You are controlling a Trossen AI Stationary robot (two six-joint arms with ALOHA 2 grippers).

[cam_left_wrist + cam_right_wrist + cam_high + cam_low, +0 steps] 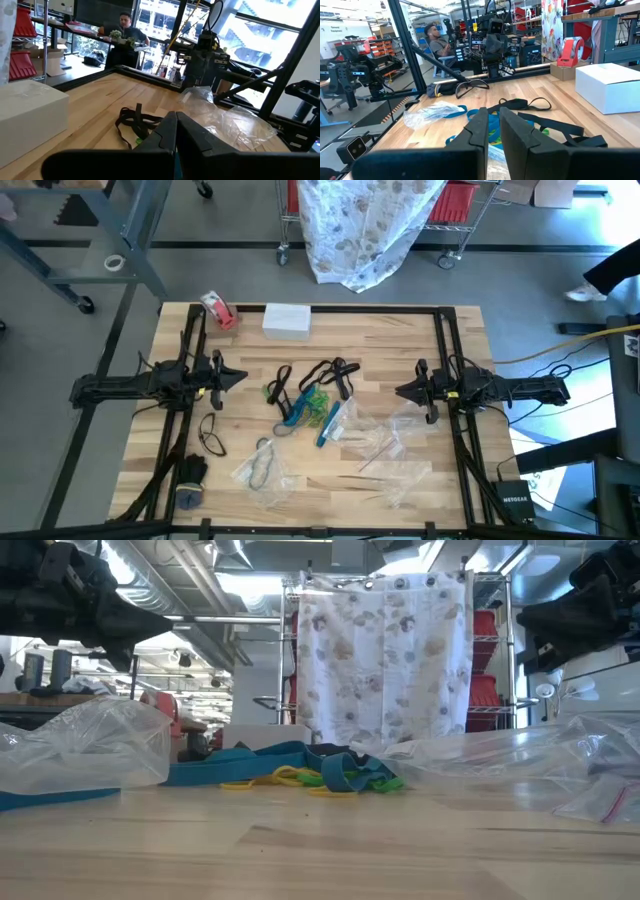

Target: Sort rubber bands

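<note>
Clearly nothing was in hand yet: the left pincer (240,376) hung above the table's (400,330) left side with its fingers pressed together, and the right pincer (402,392) hung opposite over the right side, its fingers a narrow slit apart and holding nothing. The rubber bands (305,402) lay tangled mid-table between them.

To start well, I judged an arm should come down on a loose loop at the heap's edge, such as a black one (335,372), pinch one strand only and lift slowly so its neighbours dropped away. The clear bags (395,442) beside the heap looked easy to snag.

Counting was rough: a few black loops, some blue, a knot of green and yellow too tangled to number, one pair of black-framed glasses (212,435) lying apart, several bags, one tape roll (217,310), one white box (287,320).
</note>
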